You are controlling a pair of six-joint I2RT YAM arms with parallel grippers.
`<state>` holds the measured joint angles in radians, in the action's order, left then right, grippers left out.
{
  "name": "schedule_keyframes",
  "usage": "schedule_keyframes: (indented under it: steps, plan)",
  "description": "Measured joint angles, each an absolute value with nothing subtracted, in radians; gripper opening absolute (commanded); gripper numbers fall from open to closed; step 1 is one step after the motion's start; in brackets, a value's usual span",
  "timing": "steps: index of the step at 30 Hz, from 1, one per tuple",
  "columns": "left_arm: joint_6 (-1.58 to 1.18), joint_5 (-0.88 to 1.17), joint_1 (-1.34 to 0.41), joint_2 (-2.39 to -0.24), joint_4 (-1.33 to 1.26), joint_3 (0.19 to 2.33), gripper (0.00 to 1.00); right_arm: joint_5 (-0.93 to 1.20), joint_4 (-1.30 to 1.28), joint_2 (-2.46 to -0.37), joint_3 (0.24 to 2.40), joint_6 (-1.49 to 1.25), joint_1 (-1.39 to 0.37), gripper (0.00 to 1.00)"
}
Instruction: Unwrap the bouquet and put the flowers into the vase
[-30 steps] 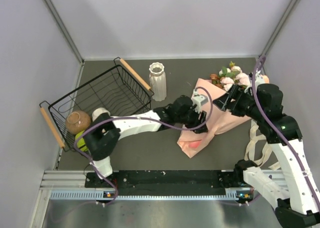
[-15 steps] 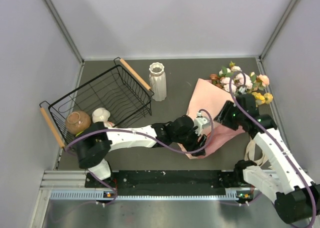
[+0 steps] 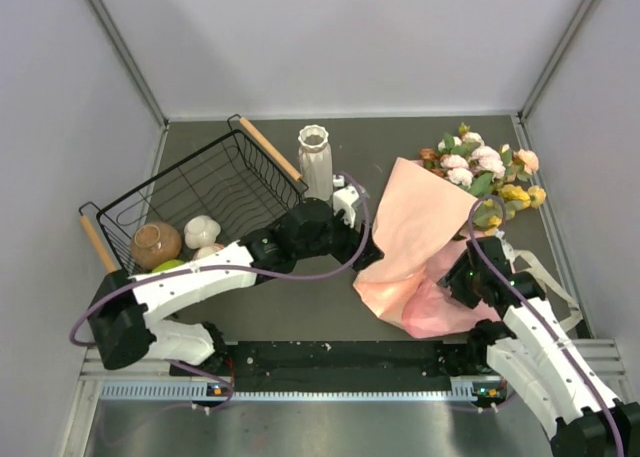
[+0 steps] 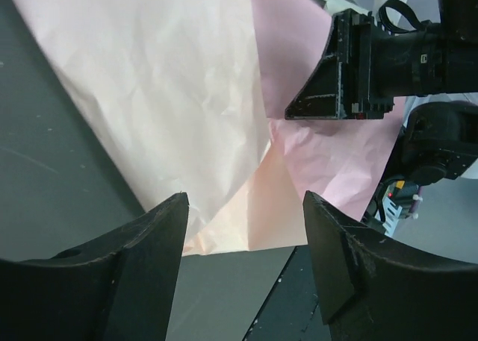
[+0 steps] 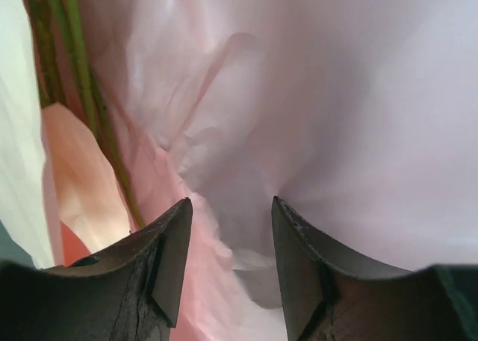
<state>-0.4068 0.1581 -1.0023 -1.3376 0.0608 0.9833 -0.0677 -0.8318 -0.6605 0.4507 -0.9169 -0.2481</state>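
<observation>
- The left gripper stands spread with nothing between its jaws, just over the near left edge of the bouquet
- The right gripper is pushed into the darker pink inner sheet. Creases run toward its jaws, but I cannot tell whether it actually pinches the paper
- The bouquet lies on the table, right of centre. Its salmon wrap is spread loose, the flowers point toward the far right corner, and green stems show inside the wrap
- The paper looks light and limp, so it will likely crumple and slide rather than lift cleanly, and a free edge is the best place to pull
- The stems seem thin and fairly stiff, so take them bunched at mid-length, never at the soft heads
- The vase stands upright, well apart from the blooms and just beside the wire basket. Its neck is narrow, so it may tip
- Bare table lies between bouquet and vase
- The blooms sit near the right wall, and cream straps beside the right arm could snag
</observation>
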Motion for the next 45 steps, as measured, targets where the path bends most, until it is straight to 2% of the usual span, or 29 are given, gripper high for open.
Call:
schedule_keyframes:
  steps: [2,5,8,17,27,35,45]
  plan:
    - [-0.41,0.139,-0.985,-1.283,0.061,0.952,0.69,-0.076,-0.828,-0.655,0.449,-0.929,-0.248,0.36]
    - [-0.419,0.118,-0.975,-1.206,0.064,0.899,0.7,-0.101,-0.783,-0.672,0.461,-0.917,-0.248,0.18]
    - [-0.427,0.103,-0.97,-1.149,0.066,0.854,0.7,-0.093,-0.676,-0.767,0.487,-0.862,-0.248,0.15]
    - [-0.445,0.075,-0.965,-1.081,0.096,0.817,0.71,0.047,-0.339,-1.037,0.56,-0.71,-0.313,0.18]
    - [-0.463,0.044,-0.964,-1.042,0.159,0.815,0.72,0.134,-0.046,-1.391,0.818,-0.71,-0.492,0.27]
    - [-0.482,0.027,-0.964,-0.967,0.203,0.811,0.74,0.21,0.003,-1.686,1.074,-0.641,-0.495,0.32]
    - [-0.488,0.025,-0.964,-0.981,0.211,0.807,0.79,0.43,-0.095,-1.744,1.16,-0.601,-0.447,0.38]
